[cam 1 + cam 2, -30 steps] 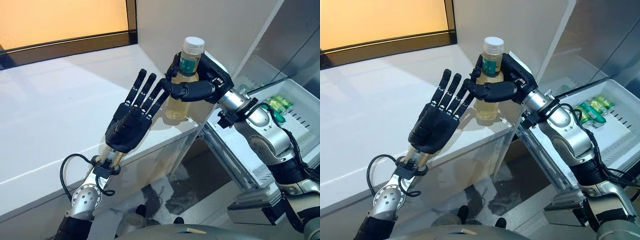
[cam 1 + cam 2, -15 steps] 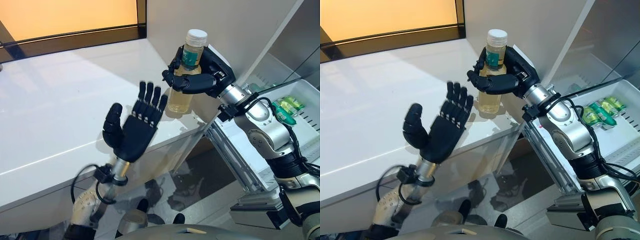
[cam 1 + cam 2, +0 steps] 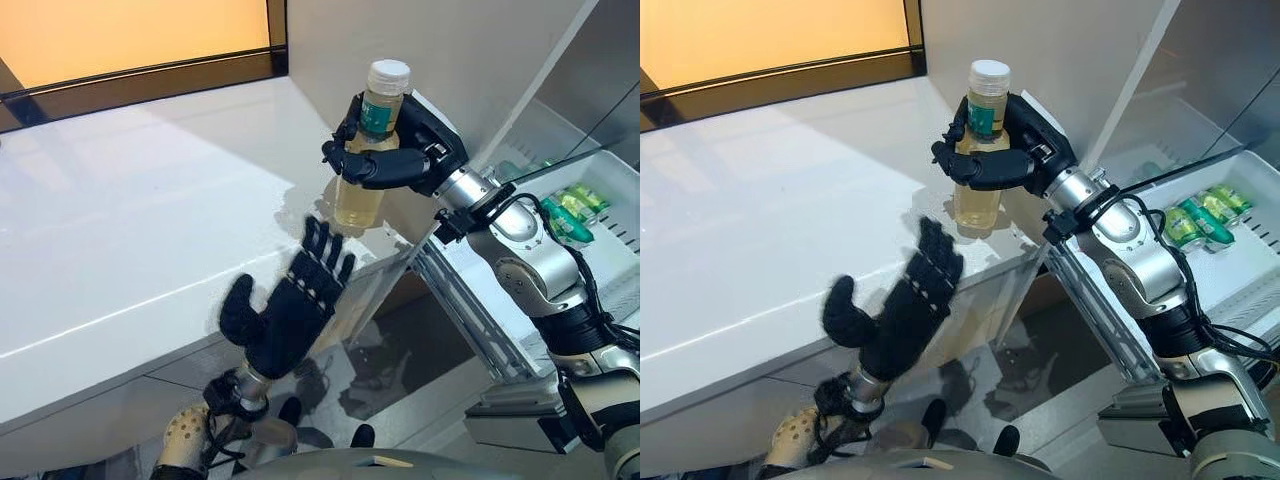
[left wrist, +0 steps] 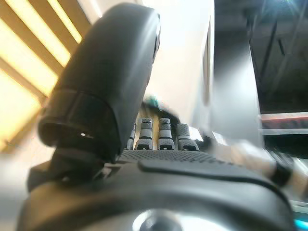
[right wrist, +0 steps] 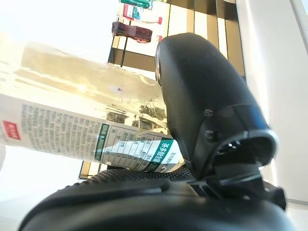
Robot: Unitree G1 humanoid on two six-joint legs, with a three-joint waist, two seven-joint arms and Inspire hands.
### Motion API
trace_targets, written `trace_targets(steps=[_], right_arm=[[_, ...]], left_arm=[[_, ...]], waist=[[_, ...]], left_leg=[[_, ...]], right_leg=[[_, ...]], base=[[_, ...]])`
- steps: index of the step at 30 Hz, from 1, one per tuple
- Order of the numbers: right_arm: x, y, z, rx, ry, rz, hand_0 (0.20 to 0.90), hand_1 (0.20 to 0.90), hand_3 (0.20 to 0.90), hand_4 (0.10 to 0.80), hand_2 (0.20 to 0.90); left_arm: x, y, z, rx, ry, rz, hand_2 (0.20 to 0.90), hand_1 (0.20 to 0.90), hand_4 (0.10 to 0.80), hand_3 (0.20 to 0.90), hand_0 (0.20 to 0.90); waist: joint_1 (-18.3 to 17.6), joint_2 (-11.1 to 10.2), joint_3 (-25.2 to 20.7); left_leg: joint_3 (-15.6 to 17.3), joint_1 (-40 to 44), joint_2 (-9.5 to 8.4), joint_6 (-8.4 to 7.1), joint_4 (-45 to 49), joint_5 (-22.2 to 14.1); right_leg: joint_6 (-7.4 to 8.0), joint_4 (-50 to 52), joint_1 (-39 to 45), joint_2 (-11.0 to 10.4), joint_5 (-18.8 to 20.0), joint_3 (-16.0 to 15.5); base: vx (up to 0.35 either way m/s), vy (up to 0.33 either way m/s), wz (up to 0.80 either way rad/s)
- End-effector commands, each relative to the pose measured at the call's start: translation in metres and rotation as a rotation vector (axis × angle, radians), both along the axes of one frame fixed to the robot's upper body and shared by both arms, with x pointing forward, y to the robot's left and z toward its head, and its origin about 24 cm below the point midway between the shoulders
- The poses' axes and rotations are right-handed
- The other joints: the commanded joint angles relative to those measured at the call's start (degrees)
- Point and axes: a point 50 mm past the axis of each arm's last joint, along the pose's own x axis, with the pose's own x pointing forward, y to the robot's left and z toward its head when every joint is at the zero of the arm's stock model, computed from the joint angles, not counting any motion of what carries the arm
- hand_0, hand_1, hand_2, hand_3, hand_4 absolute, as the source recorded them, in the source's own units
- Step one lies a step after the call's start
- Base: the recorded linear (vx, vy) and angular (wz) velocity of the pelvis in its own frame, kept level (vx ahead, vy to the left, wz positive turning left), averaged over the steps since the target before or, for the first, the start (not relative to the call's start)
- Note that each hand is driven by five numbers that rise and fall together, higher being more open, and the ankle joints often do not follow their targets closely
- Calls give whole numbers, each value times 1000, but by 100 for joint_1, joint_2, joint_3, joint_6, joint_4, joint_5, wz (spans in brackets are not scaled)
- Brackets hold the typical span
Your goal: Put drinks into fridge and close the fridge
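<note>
We found that the left hand (image 3: 290, 315) had dropped lower above the tabletop (image 3: 130, 220) since the earlier frame, its fingers spread and holding nothing. The right hand (image 3: 400, 160) was curled round the bottle (image 3: 368, 150), held upright above the tabletop's corner. Green cans (image 3: 565, 210) lay in the fridge drawer (image 3: 620, 215) to the right.

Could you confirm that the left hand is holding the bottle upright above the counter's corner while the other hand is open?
Not quite: the right hand holds the bottle upright above the counter corner, as the left eye view shows; the left hand is the open one.
</note>
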Motion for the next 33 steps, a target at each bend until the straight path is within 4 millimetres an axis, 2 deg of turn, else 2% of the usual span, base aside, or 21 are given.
trace_targets(steps=[1, 8, 12, 18, 20, 22, 23, 24, 28, 33], right_arm=[[-17, -11, 106, 179, -396, 33, 300, 300, 200, 100, 300], [-19, -12, 106, 174, -381, 58, 300, 300, 200, 100, 300], [-22, -8, 104, 183, -352, 104, 300, 300, 200, 100, 300], [-37, 5, 91, 185, -209, 285, 300, 300, 200, 100, 300], [-45, 7, 81, 195, -129, 355, 300, 300, 200, 100, 300], [-47, 8, 72, 197, -79, 378, 300, 300, 200, 100, 300], [-50, 10, 62, 186, -37, 397, 300, 300, 200, 100, 300], [-50, 10, 62, 186, -38, 397, 300, 300, 200, 100, 300], [-62, 14, 42, 136, 6, 446, 300, 300, 200, 100, 300], [-73, 11, 31, 81, -5, 480, 300, 300, 200, 100, 300]], left_arm=[[-44, 34, -57, 176, 326, 129, 900, 900, 800, 900, 900], [-60, 39, -72, 247, 355, 140, 900, 900, 800, 900, 900], [-65, 48, -82, 348, 396, 194, 900, 900, 800, 900, 900], [-65, 68, -104, 704, 507, 337, 900, 900, 800, 900, 900], [-65, 79, -110, 889, 554, 389, 900, 900, 800, 900, 900], [-67, 83, -113, 964, 596, 399, 900, 900, 800, 900, 900], [-71, 90, -118, 1064, 638, 421, 900, 900, 800, 900, 900], [-71, 91, -118, 1069, 636, 422, 900, 900, 800, 900, 900], [-82, 99, -126, 1294, 666, 360, 900, 900, 800, 900, 900], [-90, 103, -132, 1395, 697, 325, 900, 900, 800, 900, 900]], waist=[[-228, -38, -685], [-265, -33, -721], [-279, -46, -716], [-376, -147, -732], [-436, -184, -742], [-459, -205, -750], [-495, -233, -758], [-493, -237, -763], [-580, -348, -750], [-708, -495, -720]], left_leg=[[442, -41, 150, -154, 188, -515], [510, -14, 131, -130, 126, -516], [538, -15, 113, -117, 109, -512], [644, -15, 86, -97, 84, -531], [697, -7, 70, -81, 74, -540], [715, -10, 56, -71, 65, -537], [742, -16, 45, -59, 47, -532], [744, -18, 45, -59, 47, -533], [845, -35, 24, -33, 6, -528], [957, -3, 13, 3, 6, -595]], right_leg=[[-46, 54, 320, 254, -565, -102], [-18, 35, 306, 235, -555, -87], [-3, 35, 285, 223, -535, -90], [40, 40, 243, 200, -504, -81], [57, 41, 223, 198, -479, -59], [70, 36, 209, 197, -461, -50], [85, 37, 185, 197, -442, -27], [86, 37, 182, 197, -442, -25], [127, 46, 110, 200, -386, 29], [170, 76, 69, 209, -359, 136]], base=[[19, 42, -7], [10, 38, -5], [10, 35, -1], [31, 33, -5], [40, 49, -17], [39, 48, -16], [35, 43, -9], [43, 50, -12], [19, 26, -10], [24, 20, -15]])
